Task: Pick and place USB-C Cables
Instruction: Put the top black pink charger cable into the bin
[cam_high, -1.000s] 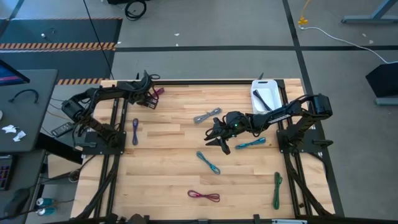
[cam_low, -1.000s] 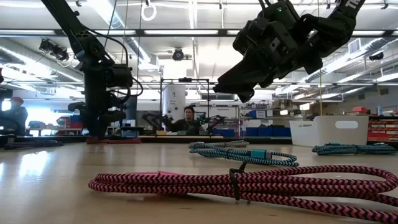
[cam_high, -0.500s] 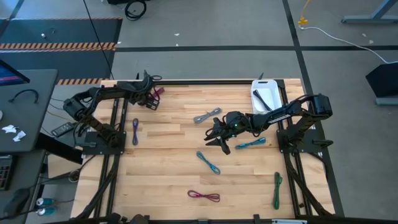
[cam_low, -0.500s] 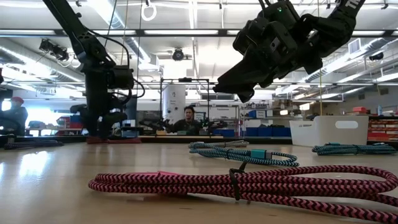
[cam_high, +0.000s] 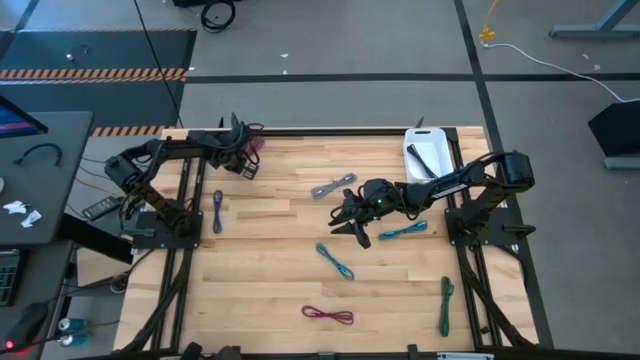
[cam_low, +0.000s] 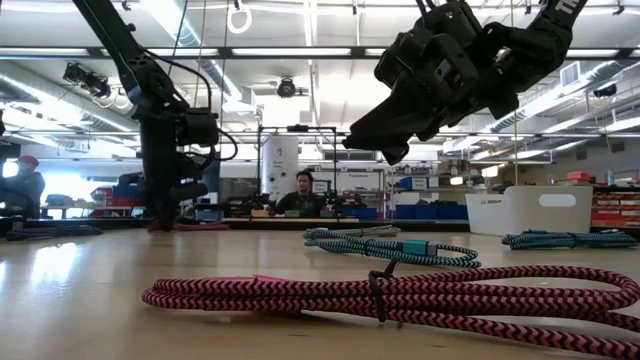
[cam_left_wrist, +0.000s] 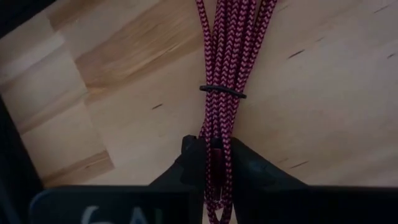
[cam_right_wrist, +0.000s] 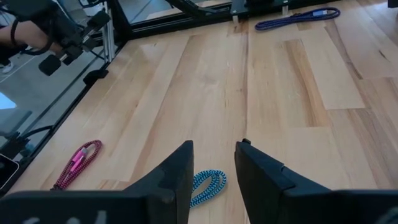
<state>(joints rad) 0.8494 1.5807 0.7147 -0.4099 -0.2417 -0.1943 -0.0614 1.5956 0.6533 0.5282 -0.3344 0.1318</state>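
Note:
My left gripper (cam_high: 243, 153) is at the table's far left and is shut on the magenta-red cable (cam_left_wrist: 225, 56), a braided bundle with a black tie. My right gripper (cam_high: 352, 222) hangs open above the table's middle, over the light blue cable (cam_right_wrist: 208, 180), and touches nothing. The grey cable (cam_high: 333, 186), teal cable (cam_high: 403, 231), light blue cable (cam_high: 336, 261), purple cable (cam_high: 217, 210), maroon cable (cam_high: 328, 315) and green cable (cam_high: 445, 305) lie flat on the wood. My left gripper pinches the magenta-red bundle between its two fingers (cam_left_wrist: 249, 165) on the stretch just below the black tie (cam_left_wrist: 216, 134). The strands run lengthwise between the fingers and stretch away over the wood. The bundle rests on the table.
A white tray (cam_high: 425, 158) stands at the far right, behind my right arm. Black frame rails run along the table's left, right and far edges. A person sits in the room far beyond the table (cam_low: 303, 190). Bare wood lies at the near left.
My left gripper has shifted a little toward the table's far edge and right, and has shut on the magenta-red cable. My right gripper has kept still.

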